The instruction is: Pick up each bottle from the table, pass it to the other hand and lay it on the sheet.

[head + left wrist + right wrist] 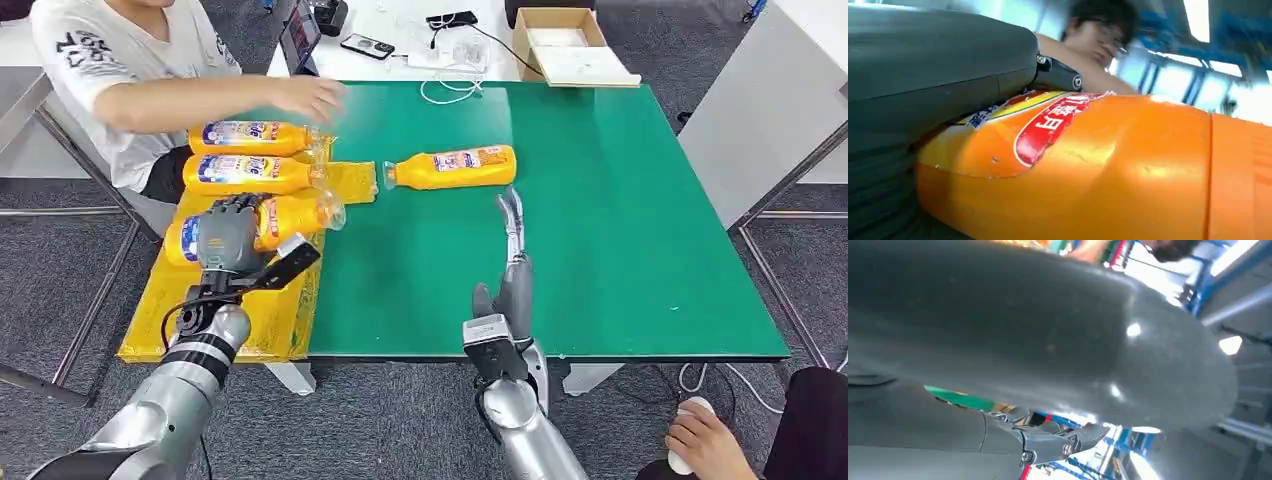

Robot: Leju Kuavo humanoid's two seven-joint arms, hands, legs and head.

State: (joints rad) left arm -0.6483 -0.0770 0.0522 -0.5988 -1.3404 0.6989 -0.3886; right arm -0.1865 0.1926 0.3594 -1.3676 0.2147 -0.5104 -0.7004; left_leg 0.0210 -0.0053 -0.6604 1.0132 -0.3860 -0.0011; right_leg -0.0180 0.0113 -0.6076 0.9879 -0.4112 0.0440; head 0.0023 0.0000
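While the left hand [232,237] lies over the orange plastic bottle with the blue-and-white label [290,218], its dark fingers wrap the bottle's labelled middle, and the bottle is held on its side above the yellow plastic sheet [255,315] at the left edge of the green table mat [620,250]. In the left wrist view the same bottle [1108,170] sits directly against the grey cover of the hand [923,75], with a red-and-white label patch facing the camera.

Two more orange bottles of the same type lie on the sheet beyond the held one: the middle bottle [250,173] just beside it and the far bottle [255,137] next to that, all three roughly parallel with caps toward the mat. A fourth orange bottle [455,167] lies on its side on the bare mat, cap pointing toward the sheet, apart from it.

The right hand [513,262] is over the mat, fingers straight, extended and pointing toward the fourth bottle without touching it; it holds nothing. The right wrist view shows the grey thumb [1048,330] and lighter fingers [1058,440] extended.

A person in a white printed shirt [110,60] sits at the far left corner, one hand [310,97] held above the far bottle. Another person's hand [700,440] rests on a white mouse at the lower right.
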